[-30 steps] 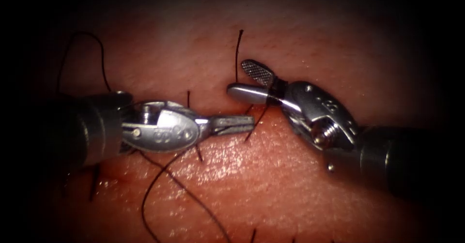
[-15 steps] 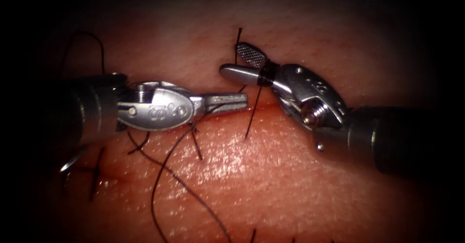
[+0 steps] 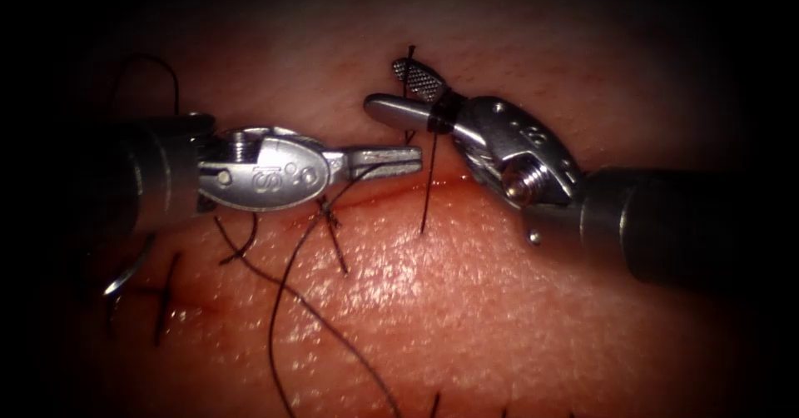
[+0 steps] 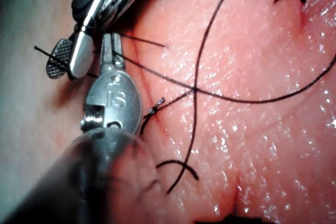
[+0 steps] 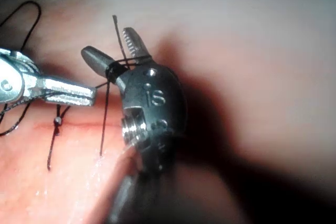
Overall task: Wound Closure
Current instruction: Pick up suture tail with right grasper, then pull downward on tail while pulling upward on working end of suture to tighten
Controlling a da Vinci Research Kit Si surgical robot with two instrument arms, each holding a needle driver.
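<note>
Filling most of the endoscope frame is the tissue [image 3: 499, 301], soft, wet and glossy. Its cut [image 3: 391, 191] runs across the middle as a thin line with a trace of red fluid [image 3: 441, 183].

Right tool [image 3: 384, 87], entering from the right, sits centre-upper frame. Its fingers are spread wide with nothing pinched. A strand of thread [image 3: 425, 193] passes through the crotch at their base and hangs down across the cut; in the right wrist view it looks lapped around that base.

Left tool [image 3: 416, 160] comes in from the left at mid-frame. Its fingers are pressed together and seem to pinch the thread at the tip, with a long loop trailing to the lower centre.

An earlier stitch [image 3: 333, 235] sits just below the left tool.

The needle [image 3: 125, 275] is at the lower left, half hidden by the left shaft and held by neither tool. Can't tell if it is in the tissue.

Handling guess:
- **Thread:** light, limp and easy to fray, so pinch it flat, clear of the knot.
- **Needle:** stiff, smooth and slippery; take it on the body of the curve, away from the point.
</note>
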